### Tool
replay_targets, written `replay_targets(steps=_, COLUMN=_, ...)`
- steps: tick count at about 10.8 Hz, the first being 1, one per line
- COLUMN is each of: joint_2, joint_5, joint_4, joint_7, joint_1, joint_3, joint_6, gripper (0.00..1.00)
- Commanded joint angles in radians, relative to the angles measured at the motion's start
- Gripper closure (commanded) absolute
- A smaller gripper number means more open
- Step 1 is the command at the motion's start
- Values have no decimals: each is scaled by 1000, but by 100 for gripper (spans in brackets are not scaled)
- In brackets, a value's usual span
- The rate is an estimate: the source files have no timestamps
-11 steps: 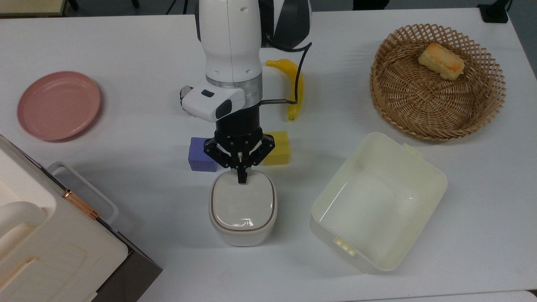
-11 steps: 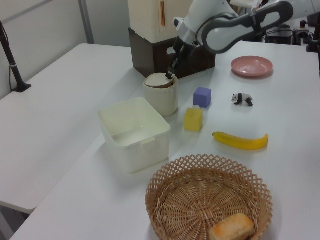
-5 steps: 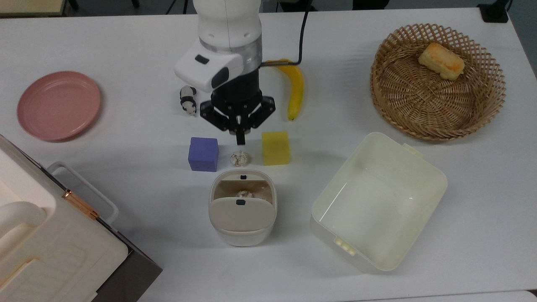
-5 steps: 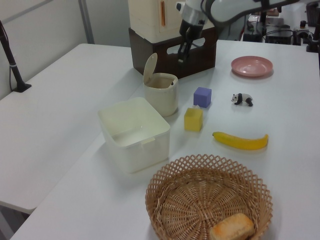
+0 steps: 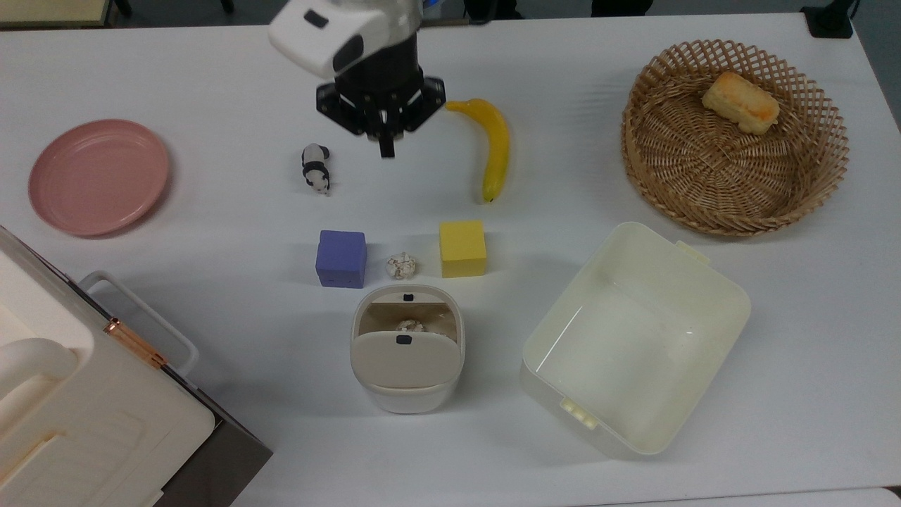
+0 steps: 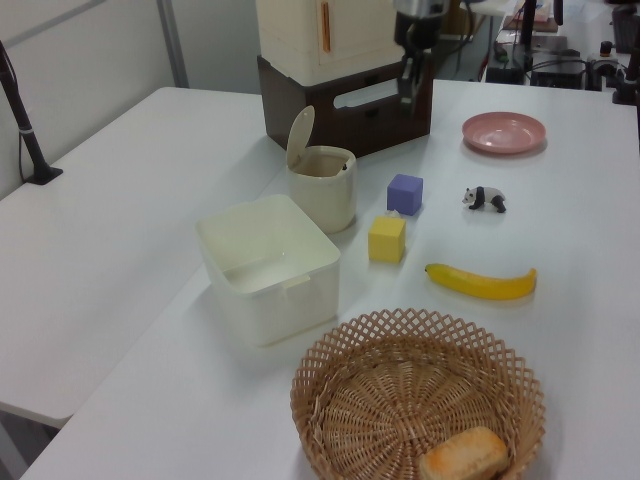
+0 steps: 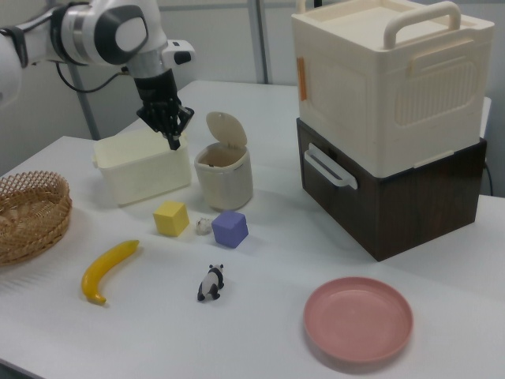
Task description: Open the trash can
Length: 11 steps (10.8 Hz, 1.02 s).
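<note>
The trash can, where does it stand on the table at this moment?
In the top view, the trash can stands near the table's lower middle with its lid flipped open, just below the purple cube and the yellow cube, left of the cream tub.

White table (image 5: 211, 436) carries: pink plate (image 5: 98, 175) at left edge of the top view, toy panda (image 5: 316, 167), banana (image 5: 493, 144), wicker basket (image 5: 734, 138) upper right, purple cube (image 5: 341, 258), yellow cube (image 5: 462, 248), crumpled ball (image 5: 402, 265) between cubes, trash can (image 5: 407, 348) with lid up, cream tub (image 5: 635, 337), stacked boxes (image 5: 84, 394) lower left.
</note>
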Motion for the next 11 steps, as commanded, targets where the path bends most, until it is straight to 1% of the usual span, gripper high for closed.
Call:
replay_targets(steps=1, joint_2=-131, joint_5=-17, joint_4=-97, joint_7=-6, joint_1=-14, joint_3=-10, joint_6=-110, gripper=100)
replay_targets(steps=4, joint_2=-171, joint_5=-17, joint_4=-103, joint_7=-8, joint_1=-41, joint_3=-10, joint_6=-195, gripper=99)
replay_targets(steps=7, joint_2=-203, joint_5=-16, joint_4=-111, joint_7=-8, joint_1=-55, joint_3=-10, joint_6=-201, gripper=98)
replay_targets(steps=11, joint_2=-210, joint_5=-16, joint_4=-112, joint_7=-17, joint_1=-54, joint_3=-9, joint_6=-210, gripper=93)
